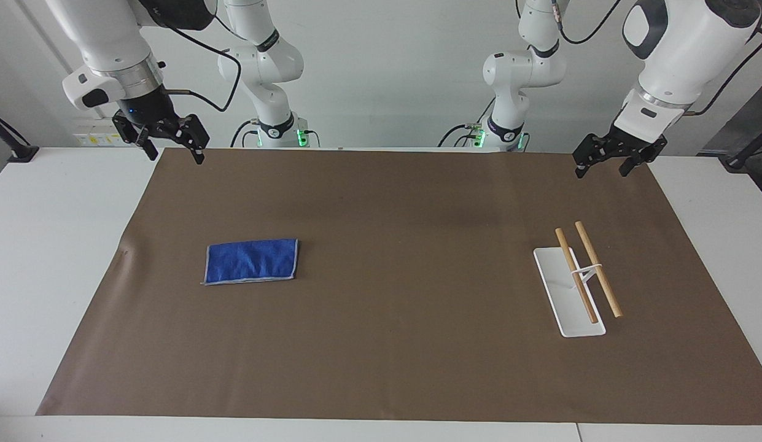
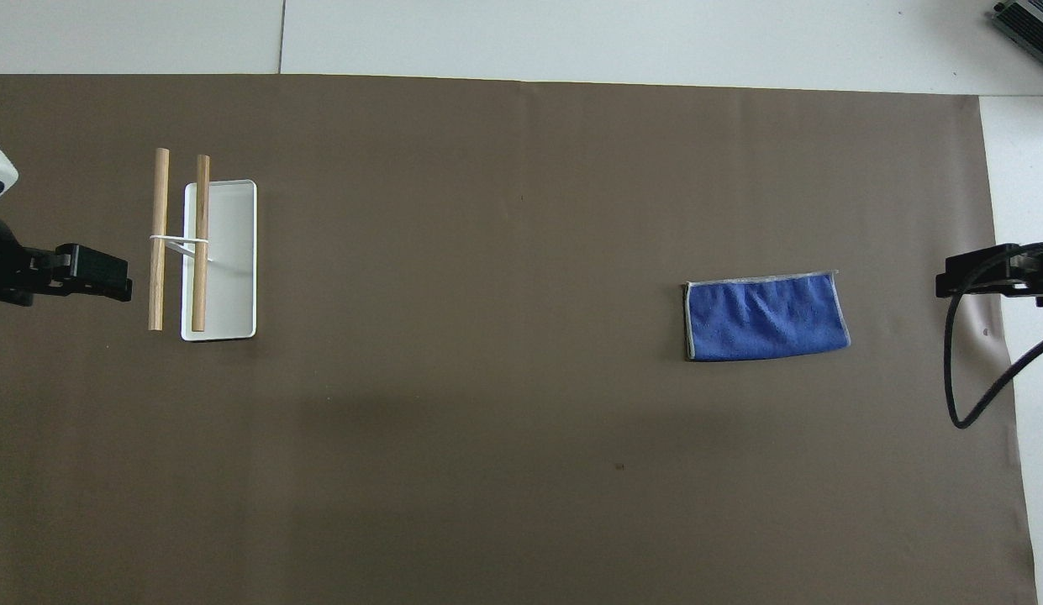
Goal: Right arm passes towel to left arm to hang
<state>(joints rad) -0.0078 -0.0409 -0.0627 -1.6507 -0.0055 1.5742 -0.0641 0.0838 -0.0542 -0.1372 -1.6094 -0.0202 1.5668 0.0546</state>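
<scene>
Blue towel [image 1: 251,261] lies flat on the brown mat [image 1: 393,209] at the right arm's end of the worktop. Right end effector [image 1: 175,147] and left end effector [image 1: 603,167] hover raised, fingers spread, empty.

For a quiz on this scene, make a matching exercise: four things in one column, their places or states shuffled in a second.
Things:
1. towel
2. rack
3. right gripper
4. mat

Places or states:
A. covers the table
B. stands toward the left arm's end
C. open, raised over the mat's edge
D. lies flat toward the right arm's end

Pairs: 1-D, 2-B, 3-C, 4-A
</scene>
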